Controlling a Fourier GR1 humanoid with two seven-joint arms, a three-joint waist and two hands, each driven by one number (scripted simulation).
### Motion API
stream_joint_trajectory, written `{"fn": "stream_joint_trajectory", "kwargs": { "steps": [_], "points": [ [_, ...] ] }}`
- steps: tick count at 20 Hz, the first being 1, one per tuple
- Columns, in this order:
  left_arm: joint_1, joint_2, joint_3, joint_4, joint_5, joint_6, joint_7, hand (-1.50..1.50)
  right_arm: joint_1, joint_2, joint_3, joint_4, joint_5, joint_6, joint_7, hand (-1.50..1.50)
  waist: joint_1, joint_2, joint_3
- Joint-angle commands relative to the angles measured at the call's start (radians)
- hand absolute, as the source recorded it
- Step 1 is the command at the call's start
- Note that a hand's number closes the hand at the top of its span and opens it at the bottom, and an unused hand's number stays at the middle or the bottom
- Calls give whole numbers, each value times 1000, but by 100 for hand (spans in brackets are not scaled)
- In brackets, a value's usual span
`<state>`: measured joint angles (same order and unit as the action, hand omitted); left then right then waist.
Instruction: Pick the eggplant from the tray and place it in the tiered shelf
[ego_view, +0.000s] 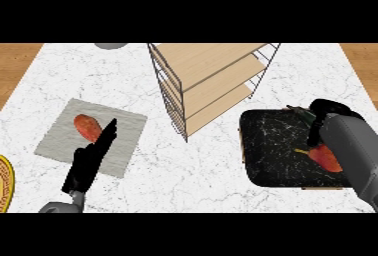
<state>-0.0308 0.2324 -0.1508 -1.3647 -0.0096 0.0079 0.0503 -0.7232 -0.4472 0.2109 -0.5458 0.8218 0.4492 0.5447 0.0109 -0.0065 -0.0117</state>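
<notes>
The right hand (325, 117) is over the far right corner of the black marbled tray (273, 150), its dark fingers curled downward onto something dark and greenish at about the tray's back edge. That dark shape is most likely the eggplant (304, 114), though only a sliver of it shows beside the hand, so I cannot tell whether the fingers have truly closed round it or are merely resting on top. The step in hand looks like the grasp itself. To do it well, the fingers and thumb should wrap the eggplant across its body rather than at the stem, and the lift should go straight up before any sideways travel, since a reddish-orange pepper-like item (325, 157) lies on the tray just beside the forearm and could be nudged. From there the path runs left and away toward the tiered shelf (210, 82), a wire frame with wooden boards that stands near the tray's left side; the open front of the boards faces the tray, so coming in low and level onto one tier should suit. The grey right forearm enters from the lower right and lies across the tray's right part, hiding much of it. The left hand (92, 160) rests with fingers straight, holding nothing, over the near edge of a grey mat (63, 142) on the white marbled surface (192, 165), where an orange-red vegetable (88, 126) lies.
</notes>
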Motion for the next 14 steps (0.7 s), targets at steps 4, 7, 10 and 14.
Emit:
{"fn": "stream_joint_trajectory", "kwargs": {
  "steps": [4,7,10,14],
  "points": [
    [-29,11,40,56,-7,-30,-37,0,1,19,-9,28,31,-25,-78,150,-4,9,12],
    [-4,15,37,-4,13,-57,7,0,-4,42,1,66,80,-122,-69,150,3,10,12],
    [-2,-19,28,-1,-19,-25,5,0,-33,22,-14,63,106,-140,-73,150,0,9,12],
    [12,11,48,21,-5,-44,-30,0,40,50,40,-128,84,-226,-315,150,-22,1,12]
  ]
}}
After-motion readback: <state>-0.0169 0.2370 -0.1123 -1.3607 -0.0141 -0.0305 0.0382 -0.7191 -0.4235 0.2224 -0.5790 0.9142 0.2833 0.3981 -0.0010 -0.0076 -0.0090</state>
